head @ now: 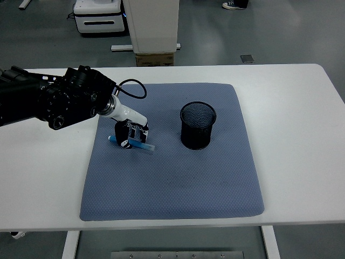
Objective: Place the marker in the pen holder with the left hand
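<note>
A blue marker (144,146) lies on the blue-grey mat (172,172), left of centre, with one end poking out to the right of my left hand (131,136). The hand's fingers are curled down around the marker's middle, closing on it against the mat. A black mesh pen holder (198,125) stands upright on the mat to the right of the hand, about a hand's width away. My left arm (48,100) reaches in from the left edge. The right arm is out of view.
The mat lies on a white table (302,135). Beyond the table's far edge stand a white cabinet (152,24) and a cardboard box (154,59) on the floor.
</note>
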`<state>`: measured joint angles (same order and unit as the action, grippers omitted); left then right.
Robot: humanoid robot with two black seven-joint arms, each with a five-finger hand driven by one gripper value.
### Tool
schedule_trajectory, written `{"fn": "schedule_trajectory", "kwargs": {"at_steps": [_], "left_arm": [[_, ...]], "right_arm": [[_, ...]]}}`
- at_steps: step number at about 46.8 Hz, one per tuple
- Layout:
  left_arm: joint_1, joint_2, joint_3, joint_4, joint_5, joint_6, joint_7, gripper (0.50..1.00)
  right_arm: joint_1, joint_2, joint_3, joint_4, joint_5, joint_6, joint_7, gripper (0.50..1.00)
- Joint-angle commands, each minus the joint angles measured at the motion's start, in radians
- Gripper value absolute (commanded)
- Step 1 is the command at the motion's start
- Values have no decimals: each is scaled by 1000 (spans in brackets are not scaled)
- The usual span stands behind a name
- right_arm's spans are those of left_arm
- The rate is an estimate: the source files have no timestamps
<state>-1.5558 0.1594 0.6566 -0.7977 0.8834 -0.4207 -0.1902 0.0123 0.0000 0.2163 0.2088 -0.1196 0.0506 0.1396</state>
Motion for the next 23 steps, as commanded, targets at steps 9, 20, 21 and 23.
{"fn": "schedule_trajectory", "kwargs": {"at_steps": [9, 20, 21, 23], "left_arm": [[0, 2, 0, 0, 3, 3, 0, 590], [2, 2, 1, 0, 3, 3, 0, 572], [2, 2, 1, 0, 3, 3, 0, 572], [2, 2, 1, 0, 3, 3, 0, 569]], "right_arm": [[0, 0, 0, 0, 0, 0, 0, 1000], [0, 0, 0, 0, 0, 0, 0, 1000], [0, 0, 0, 0, 0, 0, 0, 1000], [0, 0, 0, 1, 0, 0, 0, 1000]]}}
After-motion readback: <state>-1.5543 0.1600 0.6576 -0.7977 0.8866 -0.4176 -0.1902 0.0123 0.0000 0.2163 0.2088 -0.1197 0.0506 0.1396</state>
